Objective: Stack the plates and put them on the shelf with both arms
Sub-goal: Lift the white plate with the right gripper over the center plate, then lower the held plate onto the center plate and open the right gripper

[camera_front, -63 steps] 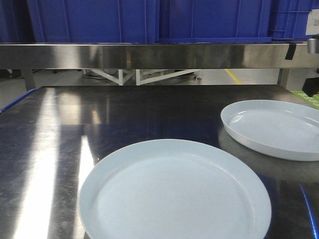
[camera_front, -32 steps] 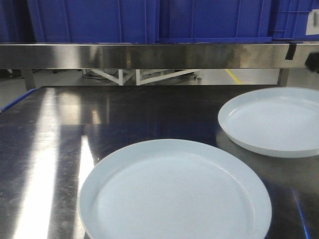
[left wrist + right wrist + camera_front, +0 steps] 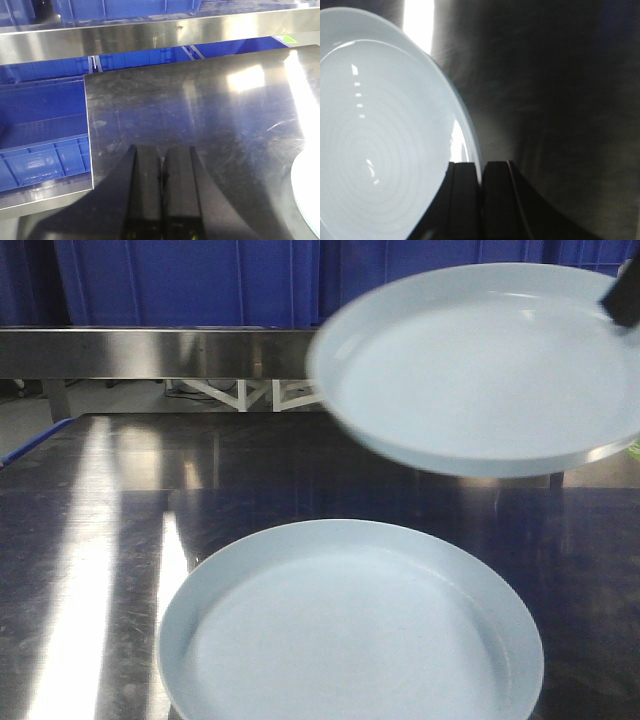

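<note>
One pale bluish-white plate (image 3: 350, 625) lies flat on the steel table at the front centre. A second plate (image 3: 485, 370) hangs tilted in the air above and to the right of it, blurred by motion. My right gripper (image 3: 481, 167) is shut on this raised plate's rim (image 3: 385, 140), one finger inside the rim and one outside; a dark bit of that gripper (image 3: 622, 292) shows at the plate's right edge. My left gripper (image 3: 162, 152) is shut with nothing in it, well above bare table. An edge of the lying plate (image 3: 307, 192) shows at the right of the left wrist view.
A steel shelf (image 3: 160, 348) runs across the back above the table, carrying blue crates (image 3: 190, 280). Another blue crate (image 3: 42, 135) sits beyond the table's left edge in the left wrist view. The table (image 3: 90, 540) is shiny steel.
The right-hand plate has risen off the table, tipped up, and moved left toward the front plate. The front plate has stayed in place.
</note>
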